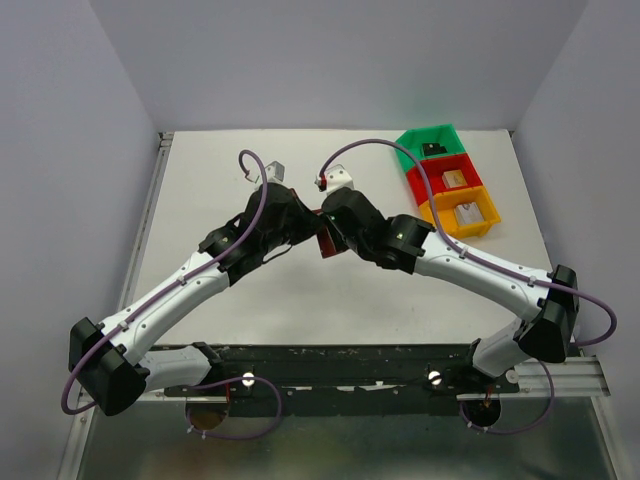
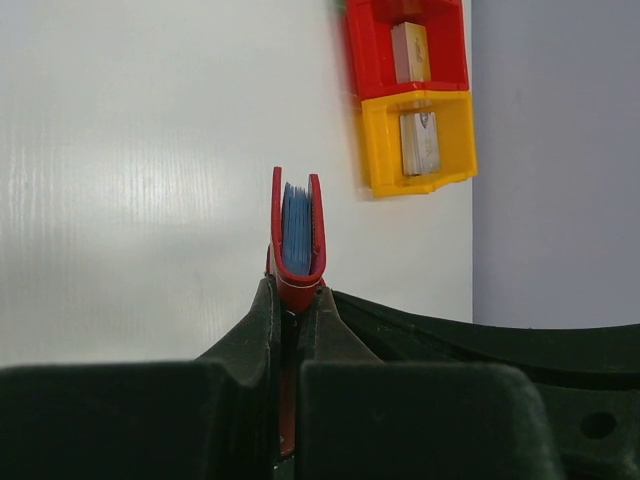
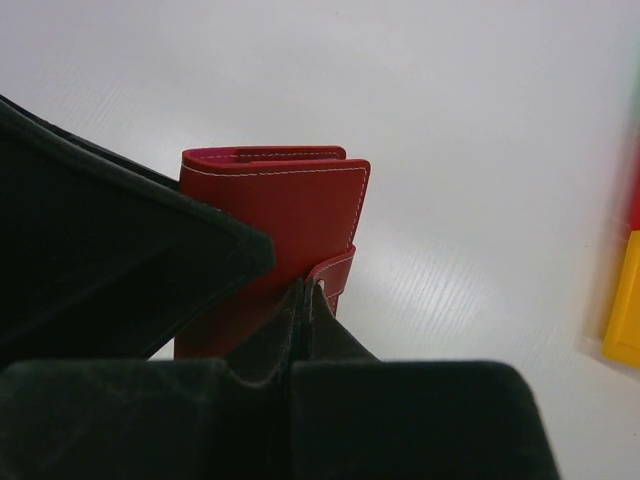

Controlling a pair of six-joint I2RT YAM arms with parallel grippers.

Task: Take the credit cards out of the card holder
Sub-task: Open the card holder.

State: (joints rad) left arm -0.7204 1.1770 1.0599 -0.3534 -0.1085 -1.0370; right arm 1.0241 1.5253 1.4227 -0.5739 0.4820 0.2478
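The card holder (image 1: pixel 326 241), a dark red wallet, is held above the table between both grippers. In the left wrist view it stands end-on (image 2: pixel 297 265), slightly spread, with light blue layers inside. My left gripper (image 2: pixel 296 292) is shut on its lower edge. In the right wrist view its closed red face (image 3: pixel 280 205) shows, and my right gripper (image 3: pixel 308 290) is shut on its snap tab (image 3: pixel 336 272). From above, the left gripper (image 1: pixel 300 228) and the right gripper (image 1: pixel 335 225) meet at the wallet. No credit card can be told apart; they are hidden inside.
Green (image 1: pixel 430 145), red (image 1: pixel 447 176) and orange (image 1: pixel 462 210) bins with small items stand at the back right. The red bin (image 2: pixel 405 50) and orange bin (image 2: pixel 418 140) also show in the left wrist view.
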